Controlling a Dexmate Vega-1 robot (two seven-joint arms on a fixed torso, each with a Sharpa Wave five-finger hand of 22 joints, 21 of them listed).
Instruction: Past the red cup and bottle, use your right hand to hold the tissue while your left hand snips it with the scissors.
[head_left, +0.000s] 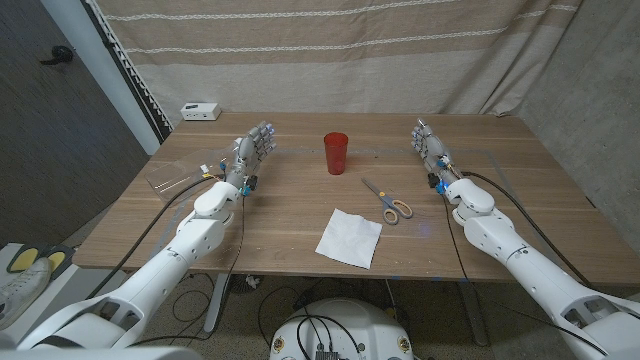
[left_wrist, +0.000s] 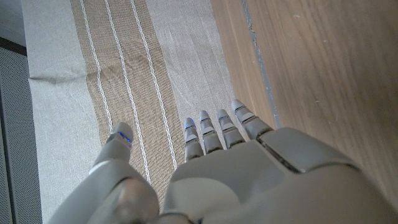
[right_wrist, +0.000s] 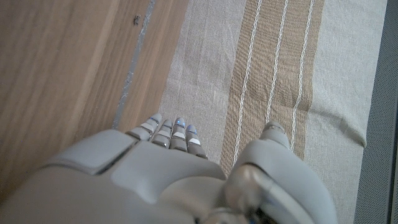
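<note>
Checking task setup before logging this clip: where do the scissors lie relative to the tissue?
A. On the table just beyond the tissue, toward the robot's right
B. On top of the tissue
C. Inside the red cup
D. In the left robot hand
A: the scissors lie on the wooden table, apart from the tissue and off its far right corner.

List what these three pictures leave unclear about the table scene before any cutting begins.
- Clear, flat thing at the table's left edge, head view, too faint to identify.
- White box, head view: too small to tell what it is.
- Scissors: blades too small to tell whether open.
</note>
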